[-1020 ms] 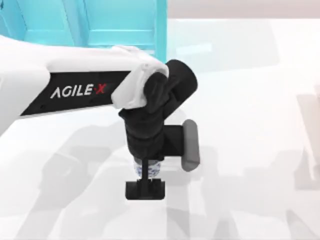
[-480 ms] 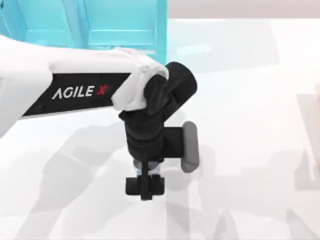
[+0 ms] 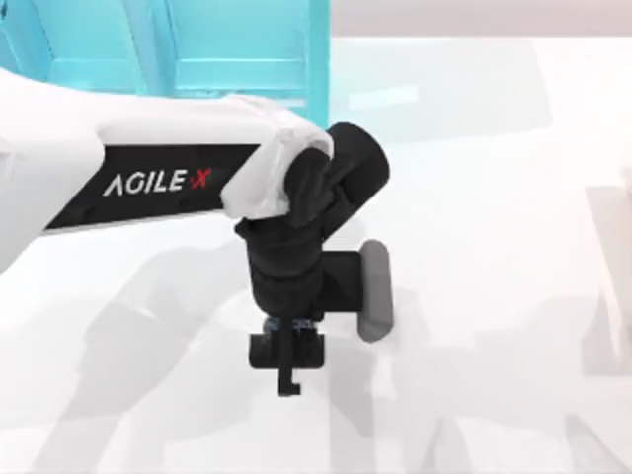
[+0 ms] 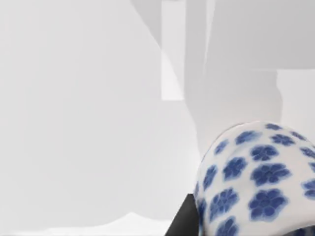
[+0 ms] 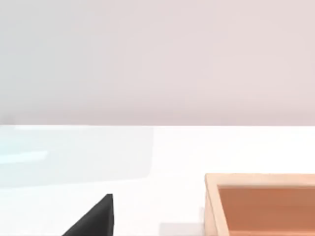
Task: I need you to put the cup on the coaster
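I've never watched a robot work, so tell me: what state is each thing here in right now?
Small white ceramic cup with blue flower spots: at the left gripper, not on the coaster.
Left gripper: pointing down over the middle of the white table.
Square orange-brown wooden coaster with raised rim: visible part bare.
Right gripper: idle, near the coaster.

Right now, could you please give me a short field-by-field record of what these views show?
Working arm: left arm, reaching over the middle of the table
Left gripper: pointing down at the table, directly over the cup
Cup: white with blue flower spots, close against the left gripper in the left wrist view
Grip state: cannot tell whether the fingers have closed on the cup
Coaster: wooden, square with a raised rim, in the right wrist view
Cup on coaster: not yet
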